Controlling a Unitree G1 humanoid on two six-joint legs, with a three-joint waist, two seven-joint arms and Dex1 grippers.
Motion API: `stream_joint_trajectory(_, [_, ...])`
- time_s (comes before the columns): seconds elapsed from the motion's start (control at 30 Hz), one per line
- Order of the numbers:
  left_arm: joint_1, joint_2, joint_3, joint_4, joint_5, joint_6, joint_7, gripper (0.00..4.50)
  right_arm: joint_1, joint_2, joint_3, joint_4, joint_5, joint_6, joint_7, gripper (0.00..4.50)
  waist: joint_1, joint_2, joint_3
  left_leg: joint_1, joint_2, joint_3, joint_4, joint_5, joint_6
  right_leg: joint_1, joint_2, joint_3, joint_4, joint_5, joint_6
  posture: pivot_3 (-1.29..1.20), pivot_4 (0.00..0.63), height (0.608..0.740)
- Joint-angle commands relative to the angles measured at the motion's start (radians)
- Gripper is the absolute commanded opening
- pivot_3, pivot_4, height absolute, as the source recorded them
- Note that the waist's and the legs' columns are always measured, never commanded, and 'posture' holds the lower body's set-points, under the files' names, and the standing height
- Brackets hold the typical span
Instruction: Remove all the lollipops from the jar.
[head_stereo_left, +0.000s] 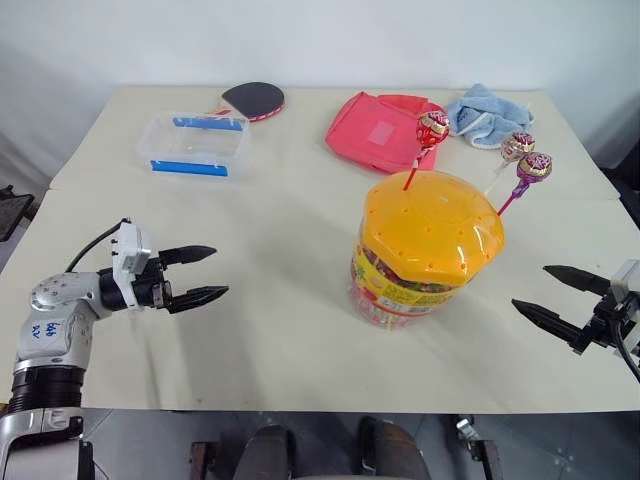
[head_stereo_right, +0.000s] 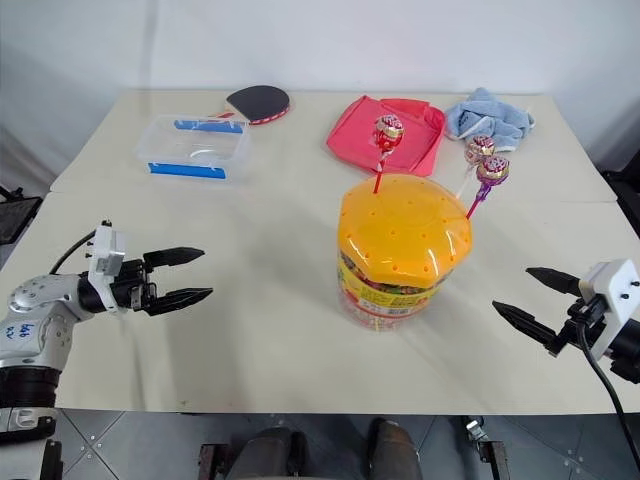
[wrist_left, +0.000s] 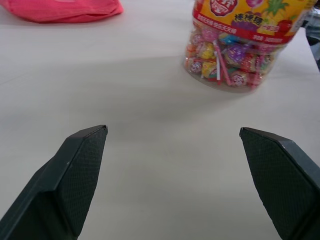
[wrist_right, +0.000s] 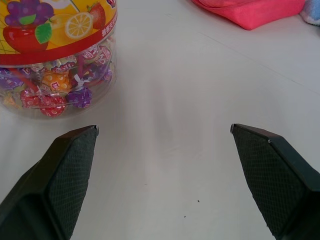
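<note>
Head cam, L eye: jar (head_stereo_left: 425, 250) stands upright on the bench (head_stereo_left: 280, 330), right of centre, orange domed lid on. All 3 lollipops are stuck in the lid w/ candy heads up: red-stick lollipop (head_stereo_left: 432, 127) at the far side, white-stick lollipop (head_stereo_left: 517, 146) and purple-stick lollipop (head_stereo_left: 534, 167) close together at the jar's right. None pulled, so task looks at zero: 3 of 3 left. Left end effector (head_stereo_left: 200, 274) hangs over the bench well left of the jar, fingers spread, nothing in them. Right end effector (head_stereo_left: 555, 297) sits near the jar's right side, apart from it, also spread and empty.

R eye: same layout. Behind the jar lie a clear box (head_stereo_right: 193, 146) w/ blue clips, a paddle (head_stereo_right: 255, 102), a pink pouch (head_stereo_right: 397, 130) and a blue cloth (head_stereo_right: 487, 114), all well away from the end effectors.

L wrist: both fingers wide apart, bare bench between them, jar base w/ wrapped candies ahead, no contact.

R wrist: same, fingers wide, jar ahead and off to one side, no contact.

Judgement: right end effector is nearer the white and purple pair, so prob. first grab there; red one last.
</note>
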Motion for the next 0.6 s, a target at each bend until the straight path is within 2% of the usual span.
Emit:
stream_joint_trajectory(0.03, [-0.032,0.028,-0.001,0.003,0.019,0.001,0.007,4.50,0.003,-0.008,-0.030,-0.011,0.004,-0.022,-0.002,4.45,0.000,0.000,0.000,0.000,0.000,0.000,0.000,0.000,0.000,0.000,0.000,0.000,0.000,0.000,0.000,0.00,0.150,0.740])
stream_joint_trajectory(0.23, [-0.032,0.103,-0.059,-0.093,0.004,0.233,0.002,4.50,0.009,-0.013,-0.036,-0.009,0.001,-0.022,-0.008,4.45,-0.001,0.000,0.000,0.000,0.000,0.000,0.000,0.000,0.000,0.000,0.000,0.000,0.000,0.000,0.000,0.00,0.150,0.740])
stream_joint_trajectory(0.33, [-0.054,0.108,-0.062,-0.109,0.006,0.220,-0.018,4.50,0.006,-0.020,-0.047,-0.006,0.008,-0.020,-0.004,4.45,-0.001,0.000,0.000,0.000,0.000,0.001,0.000,0.000,0.000,-0.001,0.000,0.001,0.000,0.000,0.000,0.00,0.150,0.740])
stream_joint_trajectory(0.47, [-0.196,0.082,-0.055,-0.061,-0.018,0.201,-0.045,4.50,0.014,-0.025,-0.078,-0.021,0.030,-0.002,-0.007,4.45,0.007,0.000,0.000,-0.003,0.001,0.000,0.005,0.000,0.000,-0.001,0.000,0.000,0.002,0.000,0.000,0.00,0.150,0.740])
stream_joint_trajectory(0.6, [-0.425,-0.007,-0.072,0.042,-0.022,0.114,-0.082,4.50,0.025,-0.026,-0.113,-0.045,0.068,0.018,0.013,4.45,0.011,-0.001,0.000,-0.005,0.000,-0.001,0.011,-0.002,0.001,-0.001,0.000,0.000,0.004,0.000,0.000,0.00,0.150,0.740])
